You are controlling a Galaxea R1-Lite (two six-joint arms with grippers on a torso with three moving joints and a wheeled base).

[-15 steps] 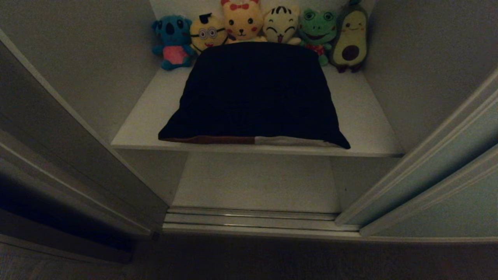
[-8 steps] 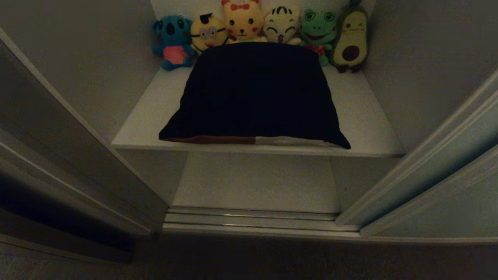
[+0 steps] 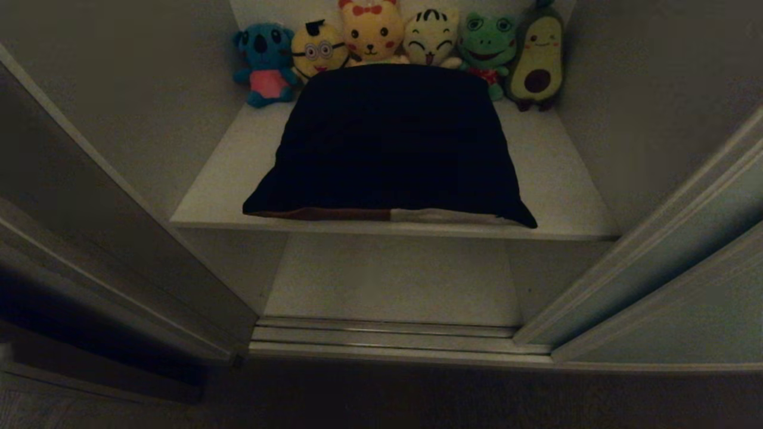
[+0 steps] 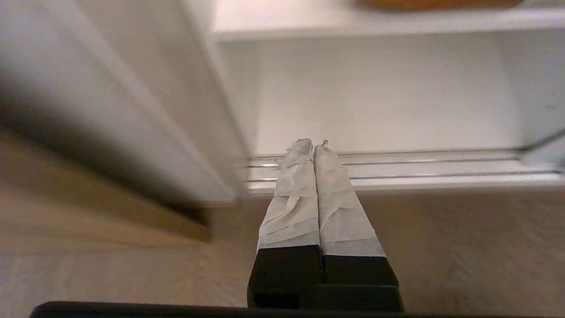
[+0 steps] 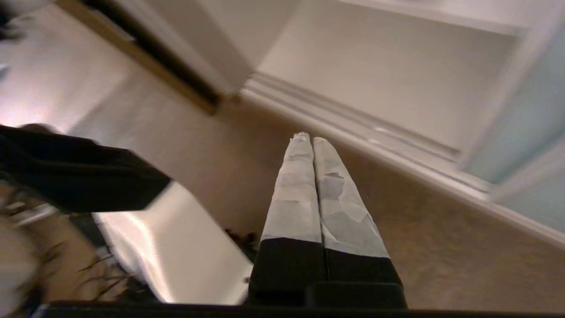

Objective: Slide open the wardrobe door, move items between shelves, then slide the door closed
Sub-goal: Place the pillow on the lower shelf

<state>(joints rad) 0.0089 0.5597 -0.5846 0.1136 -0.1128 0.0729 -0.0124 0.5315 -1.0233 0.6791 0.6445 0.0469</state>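
Note:
The sliding wardrobe door (image 3: 691,322), pale grey-green, stands slid to the right, leaving the interior exposed. On the upper shelf (image 3: 554,179) lies a single black cushion, with a rust-brown and pale underside showing at its front edge (image 3: 447,216). The lower shelf (image 3: 393,280) holds nothing. Neither gripper shows in the head view. My left gripper (image 4: 312,143) is shut and empty, pointing at the floor track (image 4: 419,170). My right gripper (image 5: 309,138) is shut and empty above the floor, short of the door (image 5: 525,128).
A row of plush toys (image 3: 429,36) lines the back of the upper shelf. The metal floor track (image 3: 387,339) runs across the opening. A dark side panel (image 3: 89,238) stands at the left. Part of the robot's own body (image 5: 79,172) shows beside the right gripper.

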